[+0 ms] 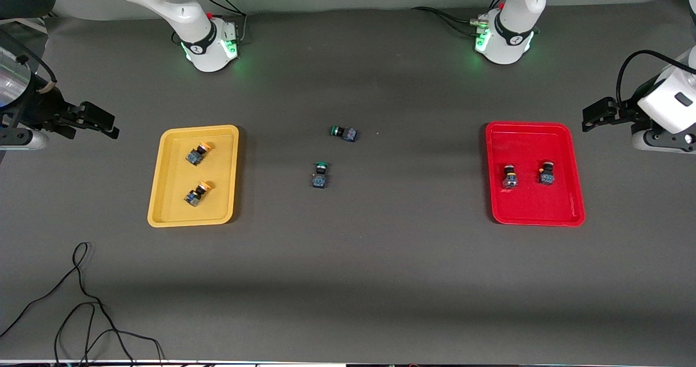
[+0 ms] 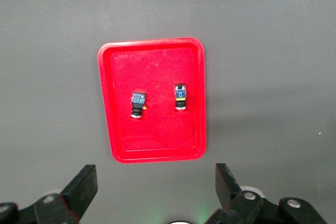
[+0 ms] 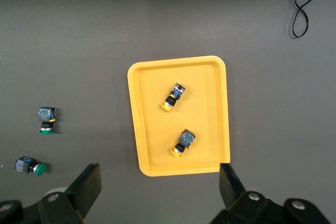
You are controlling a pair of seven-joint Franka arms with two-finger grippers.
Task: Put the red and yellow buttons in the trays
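The yellow tray (image 1: 217,166) holds two orange-yellow-capped buttons (image 1: 198,153) (image 1: 198,193), both lying on their sides. They also show in the right wrist view (image 3: 172,97) (image 3: 184,142) in the same tray (image 3: 210,103). The red tray (image 1: 527,144) holds two red-capped buttons (image 1: 509,175) (image 1: 547,173), which also show in the left wrist view (image 2: 137,103) (image 2: 180,97). My right gripper (image 1: 106,125) (image 3: 160,187) is open and empty, up over the table at the right arm's end beside the yellow tray. My left gripper (image 1: 590,118) (image 2: 155,187) is open and empty, up beside the red tray (image 2: 157,61).
Two green-capped switches (image 1: 343,132) (image 1: 320,174) lie on the dark table between the trays, and show in the right wrist view (image 3: 46,120) (image 3: 30,166). A loose black cable (image 1: 81,302) lies near the front edge at the right arm's end.
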